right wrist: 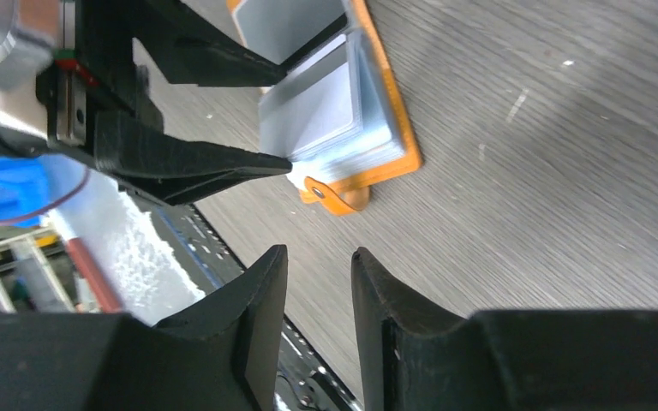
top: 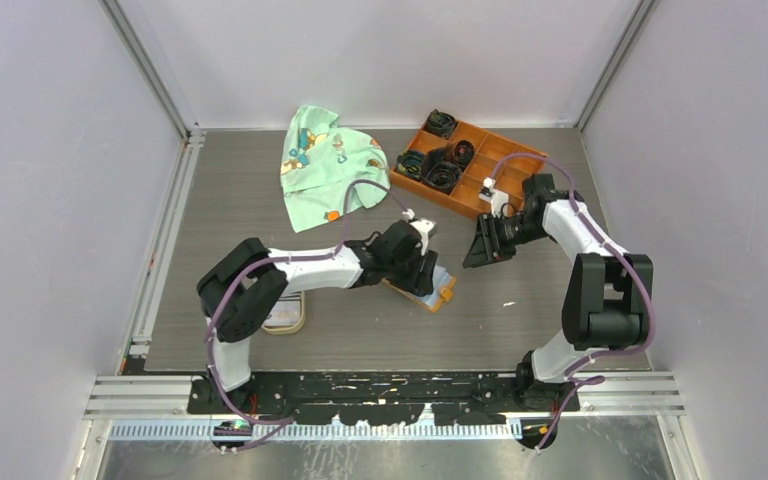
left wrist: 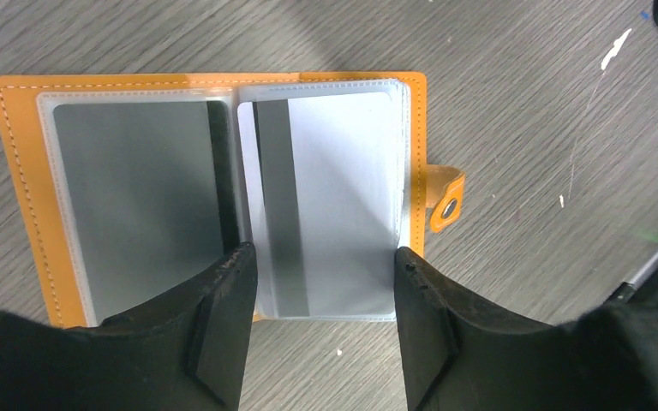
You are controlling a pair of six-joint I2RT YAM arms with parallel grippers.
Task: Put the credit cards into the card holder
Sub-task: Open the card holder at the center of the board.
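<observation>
The left claw [left wrist: 324,257], half open, grips the flat orange fold-out card holder [left wrist: 17,188], maybe to steady it, while the right claw [right wrist: 319,257] at its 2 o'clock hangs slightly open and empty.

I count one card holder [left wrist: 19,197], two credit cards [left wrist: 334,197] inside it, and one orange tray [top: 438,198] and one cloth [top: 325,160] beyond it.

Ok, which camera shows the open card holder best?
Left wrist: it looks straight down on the card holder, both inner sleeves plain. The right wrist sees its snap-tab end obliquely; from the top, the left gripper covers most of it.
</observation>
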